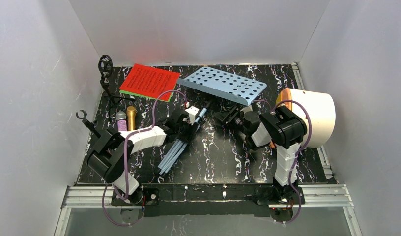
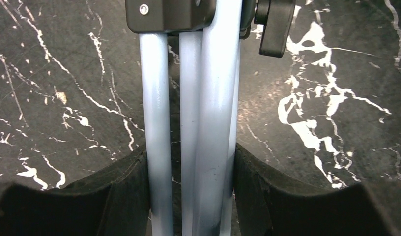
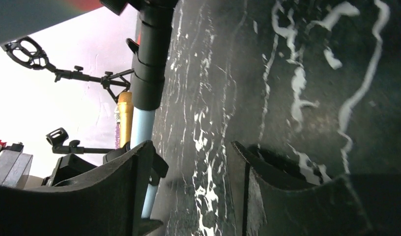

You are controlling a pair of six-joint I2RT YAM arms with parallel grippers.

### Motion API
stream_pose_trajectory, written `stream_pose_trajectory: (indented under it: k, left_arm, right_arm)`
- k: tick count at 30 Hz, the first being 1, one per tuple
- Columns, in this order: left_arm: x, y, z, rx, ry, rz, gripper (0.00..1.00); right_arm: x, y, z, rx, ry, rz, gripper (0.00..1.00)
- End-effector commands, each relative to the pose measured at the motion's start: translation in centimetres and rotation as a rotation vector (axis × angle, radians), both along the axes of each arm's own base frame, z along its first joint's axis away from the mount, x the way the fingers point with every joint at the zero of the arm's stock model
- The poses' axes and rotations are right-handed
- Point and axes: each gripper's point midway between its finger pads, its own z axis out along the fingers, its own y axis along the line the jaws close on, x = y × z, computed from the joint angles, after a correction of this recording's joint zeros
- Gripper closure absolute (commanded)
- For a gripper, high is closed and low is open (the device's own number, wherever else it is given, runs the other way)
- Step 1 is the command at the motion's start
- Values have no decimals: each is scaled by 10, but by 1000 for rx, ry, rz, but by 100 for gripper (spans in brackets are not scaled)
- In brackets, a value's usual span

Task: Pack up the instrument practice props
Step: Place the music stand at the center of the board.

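The pale blue perforated music rack (image 1: 223, 84) lies tipped at the back of the table, its folded tripod legs (image 1: 170, 155) pointing toward the front. My left gripper (image 1: 186, 125) is shut on the legs (image 2: 208, 123), which run between its fingers (image 2: 120, 196). My right gripper (image 1: 227, 118) is open and empty just right of the stand's black pole (image 3: 152, 59). The red score sheet (image 1: 150, 81) lies on the green one (image 1: 139, 94) at the back left. The gold microphone (image 1: 131, 118) and purple glitter microphone (image 1: 121, 120) lie at the left. Thin black mic mounts (image 1: 106, 73) (image 1: 85, 119) stand nearby.
A big white cylindrical container (image 1: 314, 118) with an orange inside lies on its side at the right edge, behind my right arm. White walls close in the black marbled table (image 1: 218, 162) on three sides.
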Motion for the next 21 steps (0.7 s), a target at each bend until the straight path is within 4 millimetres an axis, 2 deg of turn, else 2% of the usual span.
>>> stream_pose_trajectory:
  k: [1, 7, 14, 18, 21]
  left_arm:
    - [36, -16, 40, -62, -158, 9, 100]
    - [29, -30, 32, -96, -121, -74, 100]
    - [29, -39, 31, -108, -108, -92, 100]
    - [27, -40, 32, -118, -103, -80, 89]
    - [28, -35, 35, -118, -114, -43, 74]
  right_arm:
    - [0, -9, 19, 39, -59, -44, 34]
    - [-27, -11, 25, 50, -61, 9, 32]
    - [-59, -12, 48, -2, -151, 87, 29]
    - [-71, -17, 58, -51, -185, 96, 27]
    - [-81, -21, 64, -90, -208, 114, 26]
